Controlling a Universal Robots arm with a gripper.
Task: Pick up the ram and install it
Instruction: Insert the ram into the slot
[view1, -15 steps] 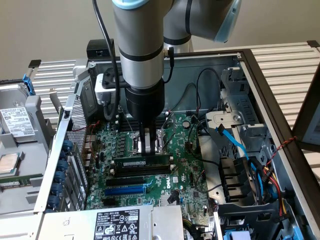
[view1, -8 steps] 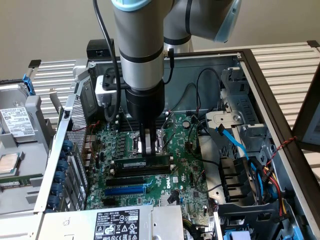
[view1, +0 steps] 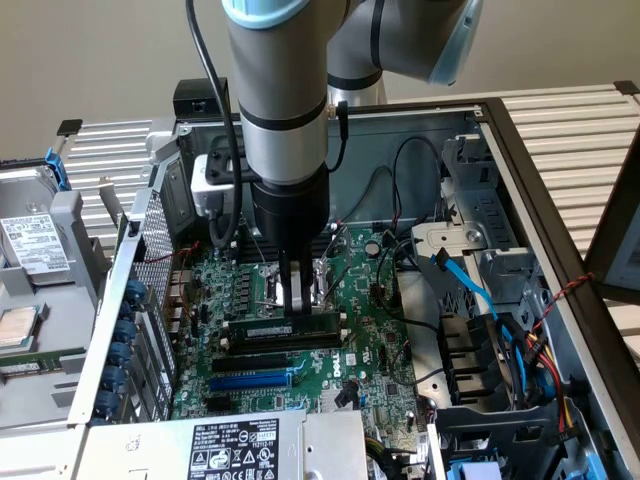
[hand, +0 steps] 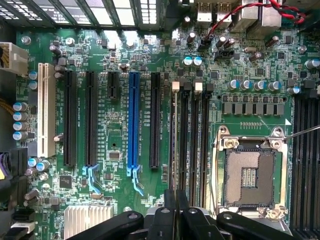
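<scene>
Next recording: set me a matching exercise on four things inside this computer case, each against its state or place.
Things:
1. ram
2. blue expansion slot
3. CPU socket
4. tool

States:
A. bare, no chip in it
B. shut on a memory stick
C. empty, flanked by black slots
D. gripped by its upper edge

Pairs: 1-D, 2-C, 3-A, 4-B
</scene>
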